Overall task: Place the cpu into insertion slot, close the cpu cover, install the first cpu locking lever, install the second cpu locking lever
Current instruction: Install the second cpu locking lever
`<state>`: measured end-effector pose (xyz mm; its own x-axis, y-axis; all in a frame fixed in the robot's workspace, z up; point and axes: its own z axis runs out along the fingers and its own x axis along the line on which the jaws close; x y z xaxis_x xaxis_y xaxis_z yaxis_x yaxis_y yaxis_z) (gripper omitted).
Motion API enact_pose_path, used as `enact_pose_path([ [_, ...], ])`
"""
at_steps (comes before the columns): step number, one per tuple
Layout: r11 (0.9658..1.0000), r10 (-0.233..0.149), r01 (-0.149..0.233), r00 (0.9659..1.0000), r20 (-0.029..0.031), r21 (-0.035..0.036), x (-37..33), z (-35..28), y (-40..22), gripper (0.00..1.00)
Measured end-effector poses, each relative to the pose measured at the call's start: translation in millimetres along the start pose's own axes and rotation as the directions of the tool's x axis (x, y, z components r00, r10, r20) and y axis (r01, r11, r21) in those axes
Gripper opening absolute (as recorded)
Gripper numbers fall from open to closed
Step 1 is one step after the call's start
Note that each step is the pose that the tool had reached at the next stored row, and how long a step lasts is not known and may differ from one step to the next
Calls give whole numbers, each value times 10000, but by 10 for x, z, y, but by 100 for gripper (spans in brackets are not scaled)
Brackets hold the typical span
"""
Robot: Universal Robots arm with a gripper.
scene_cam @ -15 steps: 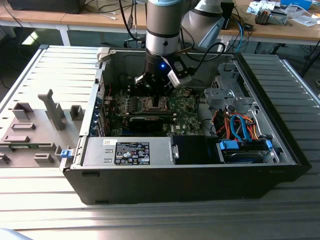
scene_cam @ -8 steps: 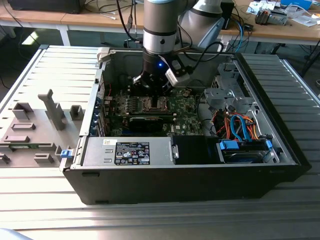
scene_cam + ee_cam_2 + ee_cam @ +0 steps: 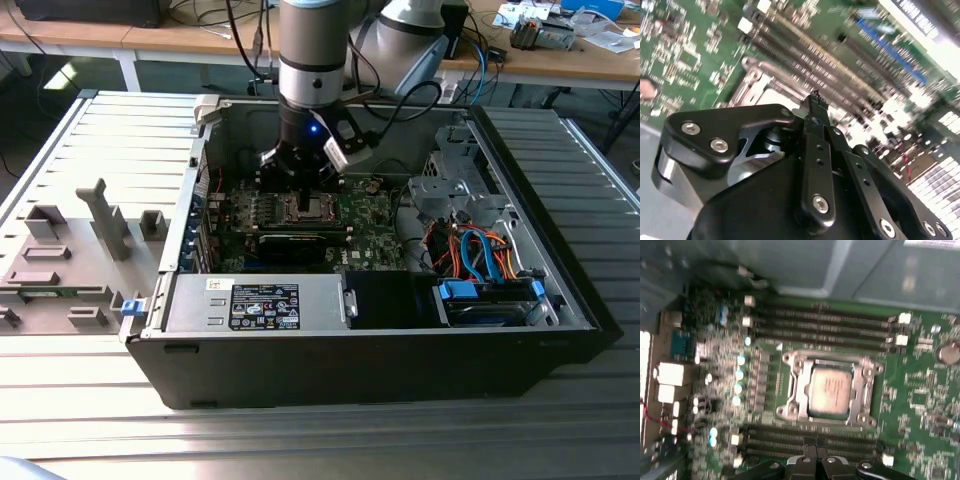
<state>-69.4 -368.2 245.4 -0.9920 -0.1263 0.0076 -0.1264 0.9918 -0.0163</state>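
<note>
Black and narrow, the tool (image 3: pixel 814 456) is hanging over the motherboard (image 3: pixel 920 390) with its 2 fingertips (image 3: pixel 815 107) pressed together, gripping nothing. Just beyond it, the cpu (image 3: pixel 830 390) is lying silvery in the insertion slot (image 3: pixel 309 207), ringed by the cpu cover (image 3: pixel 795 390). All this is sitting inside the open computer case (image 3: pixel 400 360) on the ribbed tabletop (image 3: pixel 100 400).

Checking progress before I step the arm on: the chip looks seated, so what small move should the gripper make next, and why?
Probably a short shift toward the socket's edge, where a lever would sit. In the first wrist view the cpu lies in the insertion slot with the cpu cover framing it, while the shut gripper hovers beside it over memory slots.
</note>
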Motion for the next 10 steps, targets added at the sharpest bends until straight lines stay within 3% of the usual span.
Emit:
enact_pose_path([
  [1, 9997, 0, 1, 10000, 30, -233, 4, 0, 1, 11],
  [2, 9993, 1, 1, 10000, 49, -375, 7, 0, 1, 11],
  [5, 9992, 71, -69, 10000, 48, -384, 7, -3, 28, 11],
  [10, 9989, 234, -236, 9997, -39, -411, -20, 12, 51, 11],
])
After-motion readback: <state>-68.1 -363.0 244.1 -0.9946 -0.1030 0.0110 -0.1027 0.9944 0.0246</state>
